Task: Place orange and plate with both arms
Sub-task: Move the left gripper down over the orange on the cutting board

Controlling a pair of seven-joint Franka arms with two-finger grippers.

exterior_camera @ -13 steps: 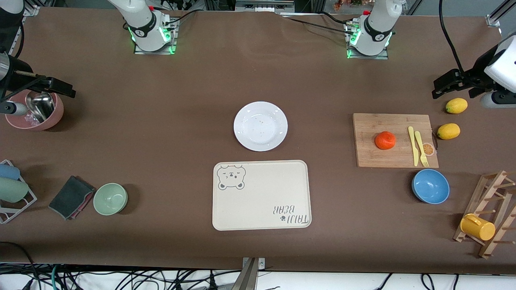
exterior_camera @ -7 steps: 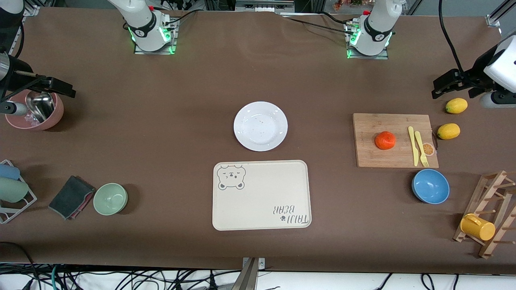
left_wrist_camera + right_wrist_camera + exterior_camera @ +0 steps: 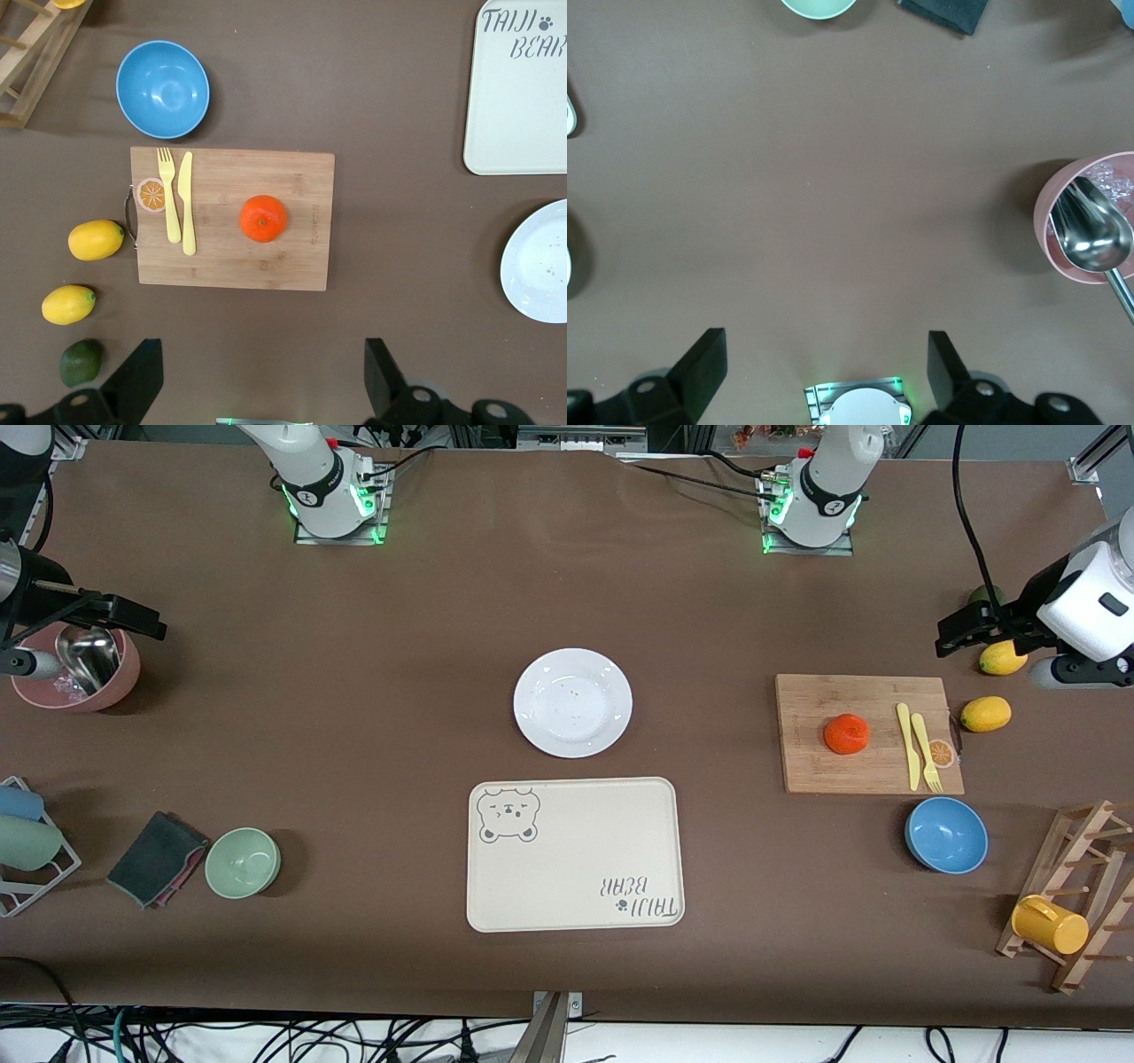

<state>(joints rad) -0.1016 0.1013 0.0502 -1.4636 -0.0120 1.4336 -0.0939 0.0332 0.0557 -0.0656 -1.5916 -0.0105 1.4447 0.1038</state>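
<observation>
The orange (image 3: 847,733) (image 3: 264,218) sits on a wooden cutting board (image 3: 819,771) (image 3: 292,181) toward the left arm's end of the table. The white plate (image 3: 573,702) (image 3: 542,263) lies mid-table and holds nothing. High over the table beside the lemons hangs my left gripper (image 3: 966,627) (image 3: 263,381), open and holding nothing. My right gripper (image 3: 133,618) (image 3: 826,363) waits, open and holding nothing, by the pink bowl (image 3: 75,666) (image 3: 1090,221) at the right arm's end.
A cream bear tray (image 3: 576,855) lies nearer the camera than the plate. Yellow fork and knife (image 3: 917,746) share the board. Two lemons (image 3: 986,714), a lime (image 3: 985,593), a blue bowl (image 3: 946,834), a green bowl (image 3: 243,862) and a rack with a yellow cup (image 3: 1050,924) stand around.
My left gripper has shifted a little toward the cutting board and now covers part of one lemon; a lime has come into view. The right arm has not moved.
</observation>
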